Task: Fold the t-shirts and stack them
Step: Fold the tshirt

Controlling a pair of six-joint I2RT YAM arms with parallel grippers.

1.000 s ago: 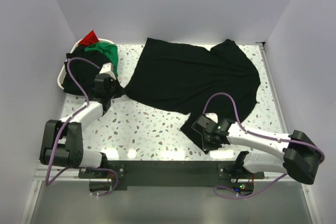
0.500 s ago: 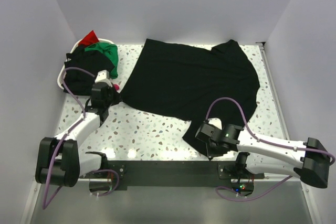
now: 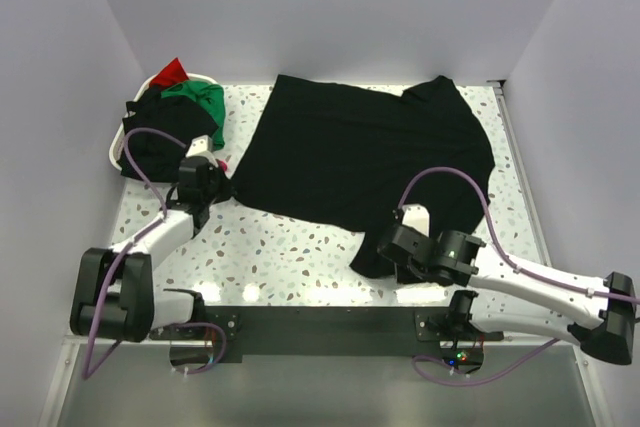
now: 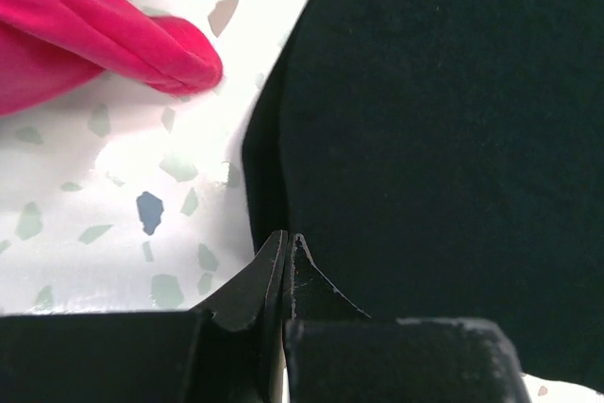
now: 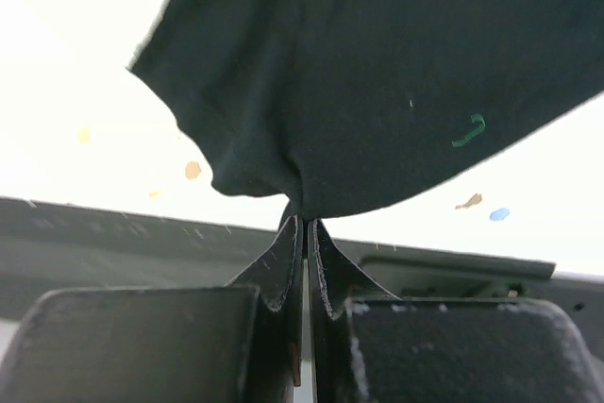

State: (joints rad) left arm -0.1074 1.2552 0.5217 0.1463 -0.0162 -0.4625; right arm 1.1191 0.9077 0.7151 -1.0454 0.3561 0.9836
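A plain black t-shirt (image 3: 370,147) lies spread across the middle and back of the table. My left gripper (image 3: 223,187) is shut on its left edge; in the left wrist view the gripper (image 4: 286,238) pinches the black cloth (image 4: 444,120) at the hem. My right gripper (image 3: 388,250) is shut on the shirt's near corner; in the right wrist view the gripper (image 5: 304,222) holds the cloth (image 5: 377,73) lifted a little off the table. More shirts, green (image 3: 197,97), red (image 3: 170,72) and black (image 3: 160,137), are piled at the back left.
A white basket (image 3: 205,76) at the back left holds the piled shirts. A pink cloth (image 4: 85,35) lies on the table just left of my left gripper. The black rail (image 3: 320,322) runs along the near edge. White walls close in the sides.
My left gripper has moved nearer, away from the basket, to the shirt's left edge. My right arm has risen, and the shirt's near corner now hangs bunched from its gripper.
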